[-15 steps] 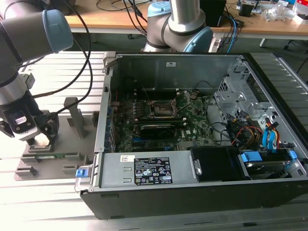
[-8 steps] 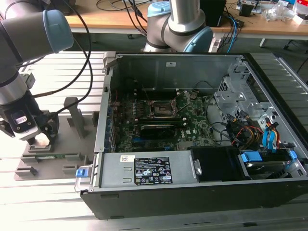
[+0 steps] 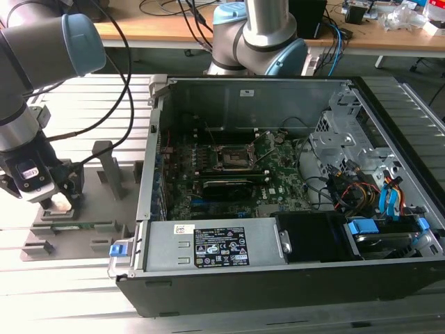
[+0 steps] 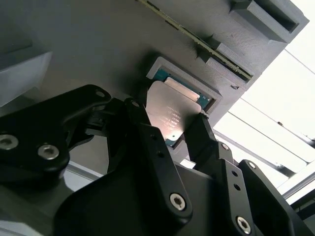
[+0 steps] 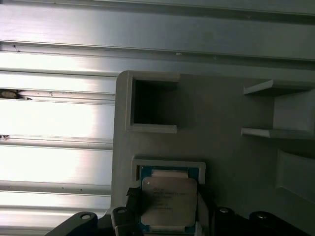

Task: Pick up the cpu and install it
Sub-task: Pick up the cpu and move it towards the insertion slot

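The cpu (image 4: pixel 172 110), a flat square chip with a shiny silver top, lies in a shallow square recess of the grey holder block (image 4: pixel 98 44). In both wrist views my gripper (image 4: pixel 170 125) has its black fingers (image 4: pixel 142 128) part open on either side of the chip. The first wrist view shows the cpu (image 5: pixel 168 199) from above, a teal rim showing along one edge, with the gripper (image 5: pixel 168 209) straddling it. In the exterior view my gripper (image 3: pixel 59 198) is low over the holder block (image 3: pixel 69 233), at that view's left, outside the open computer case (image 3: pixel 160 229). The black motherboard socket (image 3: pixel 233 156) sits inside the case.
A long black card (image 3: pixel 226 188) lies just in front of the socket. Cables and a drive cage (image 3: pixel 348 146) fill the case toward the exterior view's right. A second arm's base (image 3: pixel 257 38) stands behind the case. The holder block has upright posts (image 3: pixel 104 167) and another square pocket (image 5: pixel 152 105).
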Controlling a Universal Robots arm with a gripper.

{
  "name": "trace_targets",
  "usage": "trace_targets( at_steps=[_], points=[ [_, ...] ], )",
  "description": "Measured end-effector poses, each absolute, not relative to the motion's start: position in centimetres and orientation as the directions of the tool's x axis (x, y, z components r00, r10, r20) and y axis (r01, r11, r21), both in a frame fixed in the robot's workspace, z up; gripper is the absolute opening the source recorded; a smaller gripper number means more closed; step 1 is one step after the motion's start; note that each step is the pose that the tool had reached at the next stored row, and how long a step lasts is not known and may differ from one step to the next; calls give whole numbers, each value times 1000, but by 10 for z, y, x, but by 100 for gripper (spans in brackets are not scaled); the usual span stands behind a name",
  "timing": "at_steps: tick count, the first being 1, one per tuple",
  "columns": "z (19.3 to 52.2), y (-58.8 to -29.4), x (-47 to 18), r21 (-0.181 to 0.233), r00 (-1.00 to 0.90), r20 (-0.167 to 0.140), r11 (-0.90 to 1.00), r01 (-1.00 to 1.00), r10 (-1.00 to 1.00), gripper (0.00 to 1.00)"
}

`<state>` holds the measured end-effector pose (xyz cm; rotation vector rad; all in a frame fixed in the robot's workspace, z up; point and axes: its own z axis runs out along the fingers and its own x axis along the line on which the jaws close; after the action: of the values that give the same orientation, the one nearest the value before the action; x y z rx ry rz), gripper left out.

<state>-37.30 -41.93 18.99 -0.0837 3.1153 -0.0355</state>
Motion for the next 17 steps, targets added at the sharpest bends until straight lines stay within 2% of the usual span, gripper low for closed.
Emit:
trace_targets(
  at_steps=[10, 17],
  points=[
    [190, -419, -373, -23, -998, -24, 998, -53, -54, 55],
    [205, -419, -373, -23, -998, -24, 998, -53, -54, 55]
  ],
)
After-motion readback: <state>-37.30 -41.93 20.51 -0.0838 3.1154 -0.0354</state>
